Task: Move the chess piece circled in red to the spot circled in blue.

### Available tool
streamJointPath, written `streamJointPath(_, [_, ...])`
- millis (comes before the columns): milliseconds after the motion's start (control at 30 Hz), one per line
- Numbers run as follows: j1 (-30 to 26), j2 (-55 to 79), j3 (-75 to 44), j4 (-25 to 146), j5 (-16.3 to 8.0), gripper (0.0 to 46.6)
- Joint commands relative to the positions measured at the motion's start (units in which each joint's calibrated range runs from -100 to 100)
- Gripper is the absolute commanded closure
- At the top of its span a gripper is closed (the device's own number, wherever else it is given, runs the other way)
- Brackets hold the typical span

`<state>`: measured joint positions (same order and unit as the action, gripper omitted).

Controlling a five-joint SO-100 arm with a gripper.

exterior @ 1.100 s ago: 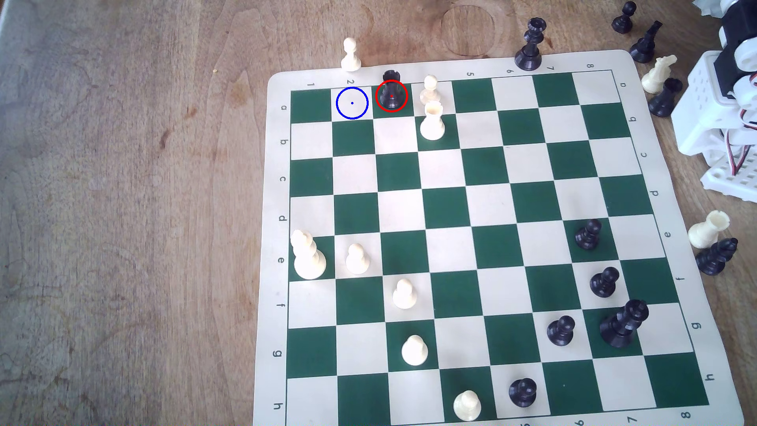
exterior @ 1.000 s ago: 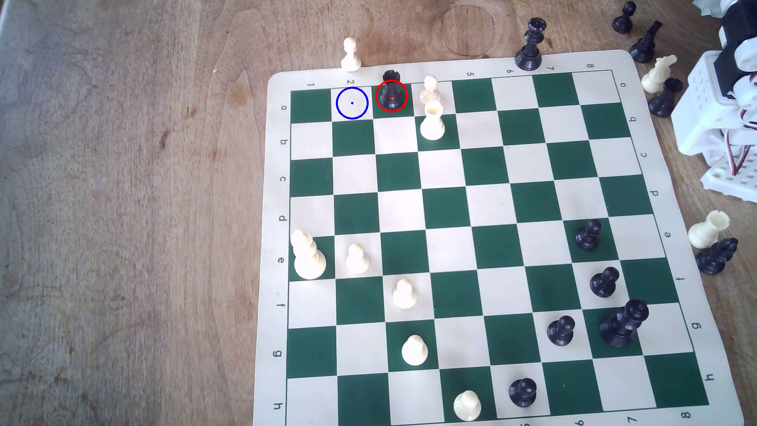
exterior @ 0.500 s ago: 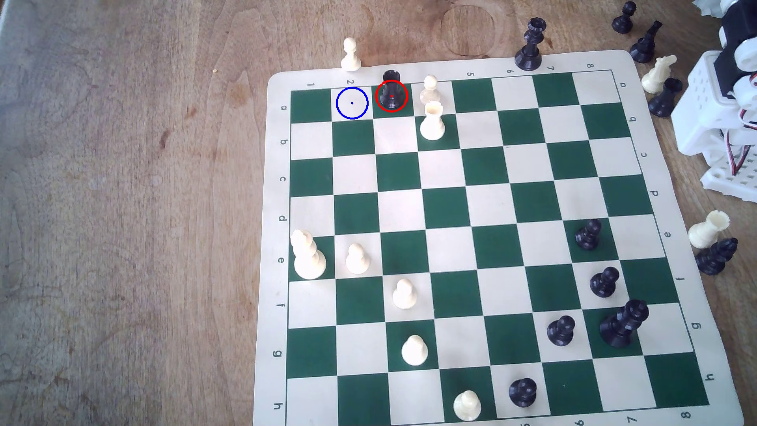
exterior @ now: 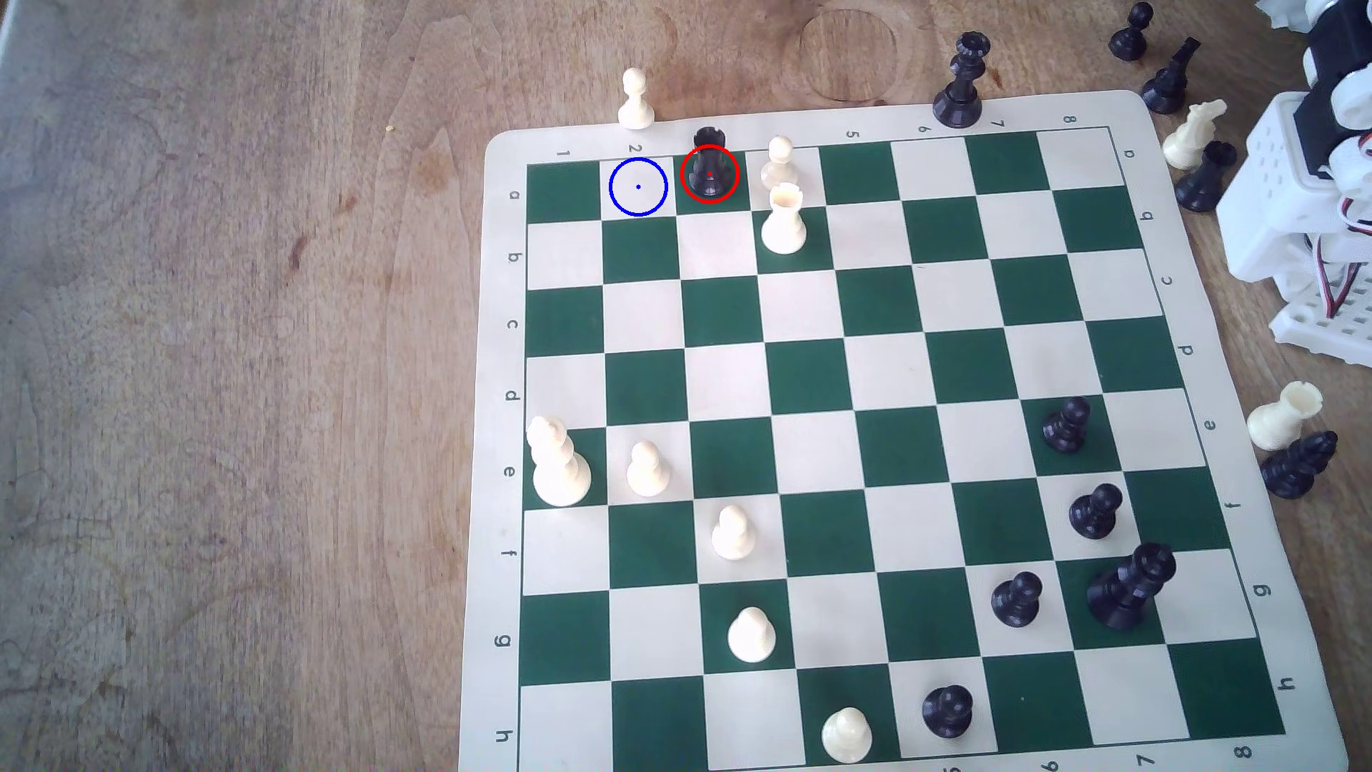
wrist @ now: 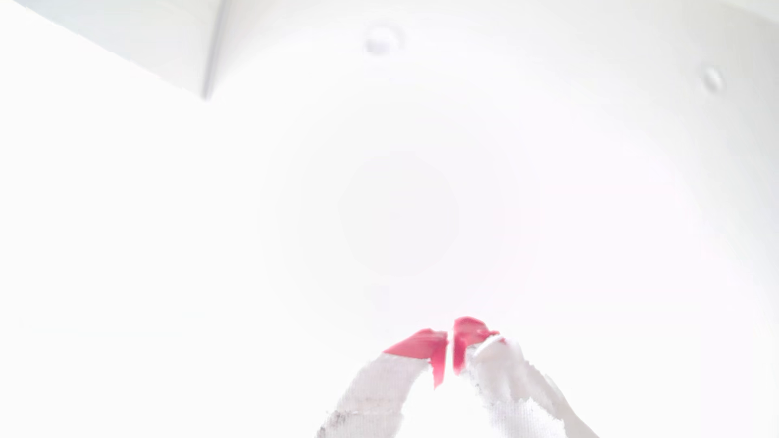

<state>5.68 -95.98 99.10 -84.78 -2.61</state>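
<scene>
The chess piece, a black rook (exterior: pixel 709 165), stands upright inside a red ring on a green square in the board's far row. Just to its left in the exterior view lies the spot (exterior: pixel 638 187), a cream square with a blue ring and centre dot, bare of pieces. In the wrist view my gripper (wrist: pixel 450 341) points at a washed-out white background, its two red-tipped white fingers (wrist: pixel 423 347) nearly touching with nothing between them. The white arm base (exterior: pixel 1307 215) sits folded at the exterior view's right edge, far from the rook.
A cream pawn (exterior: pixel 779 162) and a cream rook (exterior: pixel 783 220) stand close on the black rook's right. Another cream pawn (exterior: pixel 635 99) stands off the board behind the spot. A black queen (exterior: pixel 961 82) sits at the far edge. Several captured pieces cluster near the arm base.
</scene>
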Motion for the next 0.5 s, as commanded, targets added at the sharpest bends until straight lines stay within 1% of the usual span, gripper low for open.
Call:
streamJointPath(0, [-0.8,0.1,0.9,23.5,1.2,46.5])
streamJointPath(67, [-1.1,0.1,0.9,33.4,4.3,46.5])
streamJointPath(100, [-0.5,0.1,0.9,41.8,7.2,46.5])
streamJointPath(167, [-0.2,0.1,0.9,49.0,6.3,46.5])
streamJointPath(233, [-0.3,0.1,0.8,56.4,4.8,46.5])
streamJointPath(300, [-0.8,0.1,-0.9,67.4,2.9,46.5])
streamJointPath(367, [-0.6,0.6,-5.4,76.8,1.3,46.5])
streamJointPath(400, [-0.6,2.9,-11.0,84.5,0.6,46.5])
streamJointPath(467, [-0.6,6.3,-16.6,91.3,0.2,46.5])
